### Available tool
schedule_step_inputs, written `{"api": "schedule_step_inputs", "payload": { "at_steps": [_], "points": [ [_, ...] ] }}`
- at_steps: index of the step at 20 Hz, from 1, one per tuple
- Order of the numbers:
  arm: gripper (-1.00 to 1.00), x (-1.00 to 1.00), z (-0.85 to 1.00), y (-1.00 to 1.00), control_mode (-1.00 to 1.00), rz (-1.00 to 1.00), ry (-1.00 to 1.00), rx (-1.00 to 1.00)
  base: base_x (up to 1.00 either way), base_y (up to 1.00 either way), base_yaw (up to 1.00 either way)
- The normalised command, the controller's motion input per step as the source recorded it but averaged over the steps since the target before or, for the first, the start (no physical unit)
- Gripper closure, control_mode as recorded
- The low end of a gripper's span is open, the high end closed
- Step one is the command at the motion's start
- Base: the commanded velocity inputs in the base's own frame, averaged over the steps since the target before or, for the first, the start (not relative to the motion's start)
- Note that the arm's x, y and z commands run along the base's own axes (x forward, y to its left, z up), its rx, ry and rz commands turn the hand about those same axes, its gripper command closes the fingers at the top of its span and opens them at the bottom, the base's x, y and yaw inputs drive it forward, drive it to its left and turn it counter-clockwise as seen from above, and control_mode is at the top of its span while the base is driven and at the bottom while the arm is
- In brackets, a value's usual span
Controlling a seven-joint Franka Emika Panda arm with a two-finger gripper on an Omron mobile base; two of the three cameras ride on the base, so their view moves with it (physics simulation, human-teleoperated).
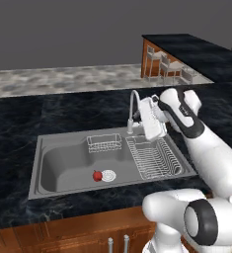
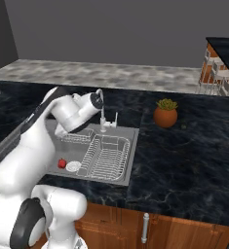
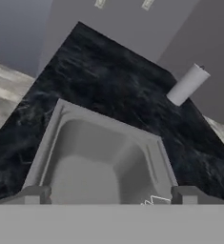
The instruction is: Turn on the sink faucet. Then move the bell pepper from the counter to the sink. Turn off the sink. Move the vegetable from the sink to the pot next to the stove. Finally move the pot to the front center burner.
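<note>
Gripper [image 3: 111,195] jaws stand wide apart with nothing between them; the two fingers [image 3: 33,194] sit at either side of the hand view, looking down into the sink [image 1: 41,163]. The hand hovers above the sink's back edge, close to the faucet [image 1: 133,106].

Taking the sink as the landmark: on its near side, wooden cabinet fronts [image 2: 184,228] with metal handles run below the dark marble counter [image 2: 184,155]. Inside the basin, a small red bell pepper [image 1: 97,175] lies on the floor of the bowl, touching or just beside the round white drain [image 1: 108,174]. A wire drying rack [image 1: 152,158] occupies the sink's right-hand compartment, and a small wire basket [image 1: 103,144] hangs at the basin's back wall. The faucet rises from the sink's rear rim, its spout curving over the basin; whether water runs, I cannot tell.

Right of the sink, well apart, a potted plant [image 2: 165,113] stands on the counter. Left of the sink, a white roll [image 3: 187,85] stands upright. Beyond the sink, far off, chairs [image 1: 169,66] line another counter.
</note>
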Motion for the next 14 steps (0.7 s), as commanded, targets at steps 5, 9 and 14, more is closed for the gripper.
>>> {"api": "schedule_step_inputs", "payload": {
  "at_steps": [5, 9, 14],
  "points": [
    [-1.0, -0.26, -0.04, 0.62, -1.0, -0.37, 0.21, -0.14, 0.0, 0.0, 0.0],
    [-1.0, -0.12, -0.14, 0.5, -1.0, -0.37, 0.23, -0.14, 0.0, 0.0, 0.0],
    [-1.0, 0.0, -0.15, 0.26, -1.0, -0.36, 0.28, -0.06, 0.0, 0.0, 0.0]
  ]
}}
